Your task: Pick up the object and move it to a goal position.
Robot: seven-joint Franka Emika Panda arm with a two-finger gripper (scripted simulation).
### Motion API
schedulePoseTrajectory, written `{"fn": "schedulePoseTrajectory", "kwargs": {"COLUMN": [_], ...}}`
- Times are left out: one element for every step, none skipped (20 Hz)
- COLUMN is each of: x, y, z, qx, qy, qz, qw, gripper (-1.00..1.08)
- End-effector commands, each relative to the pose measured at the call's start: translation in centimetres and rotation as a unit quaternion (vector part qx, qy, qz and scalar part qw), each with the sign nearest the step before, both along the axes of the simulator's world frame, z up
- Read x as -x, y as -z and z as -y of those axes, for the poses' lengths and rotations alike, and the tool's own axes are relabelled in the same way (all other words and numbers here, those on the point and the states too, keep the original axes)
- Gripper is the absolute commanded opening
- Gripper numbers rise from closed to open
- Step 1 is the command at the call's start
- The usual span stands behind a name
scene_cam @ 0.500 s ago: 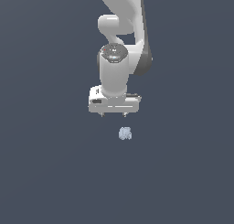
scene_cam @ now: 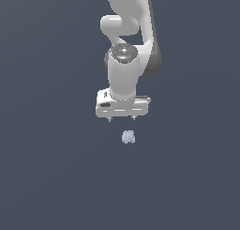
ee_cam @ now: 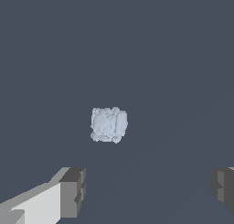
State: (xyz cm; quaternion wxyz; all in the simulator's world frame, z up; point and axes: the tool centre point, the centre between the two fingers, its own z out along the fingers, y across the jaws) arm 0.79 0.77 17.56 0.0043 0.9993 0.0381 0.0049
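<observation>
Pale blue-grey lumpy blob [scene_cam: 128, 137] sits on the dark slate floor [scene_cam: 51, 177], w/ nothing touching it. In the exterior view the gripper [scene_cam: 121, 119] hangs just beside it at about 11 o'clock, apart from it. Wrist view: blob [ee_cam: 109, 124] lies beyond the fingers [ee_cam: 73, 192], which are spread wide w/ nothing between them.

A plain dark blue-grey surface [scene_cam: 51, 177] fills the whole scene.
</observation>
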Motion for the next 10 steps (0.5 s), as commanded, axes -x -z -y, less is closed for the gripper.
{"fn": "schedulePoseTrajectory", "kwargs": {"x": [-0.16,-0.14,-0.11,-0.10,-0.10,-0.11,-0.12,-0.12,-0.13,-0.14], "y": [-0.08,-0.08,-0.06,-0.06,-0.06,-0.06,-0.04,-0.01,0.03,0.08], "z": [-0.43,-0.40,-0.30,-0.28,-0.28,-0.29,-0.30,-0.32,-0.33,-0.34], "qx": [-0.002,-0.002,-0.002,-0.001,-0.001,-0.002,-0.001,-0.001,-0.001,-0.001], "qy": [-0.005,-0.004,-0.003,-0.002,-0.002,-0.003,-0.005,-0.007,-0.010,-0.014], "qz": [0.002,0.002,0.001,0.001,0.001,0.001,0.001,0.001,0.001,0.001], "qw": [1.0000,1.0000,1.0000,1.0000,1.0000,1.0000,1.0000,1.0000,0.9999,0.9999], "gripper": [1.00,1.00,1.00,1.00,1.00,1.00,1.00,1.00,1.00,1.00]}}
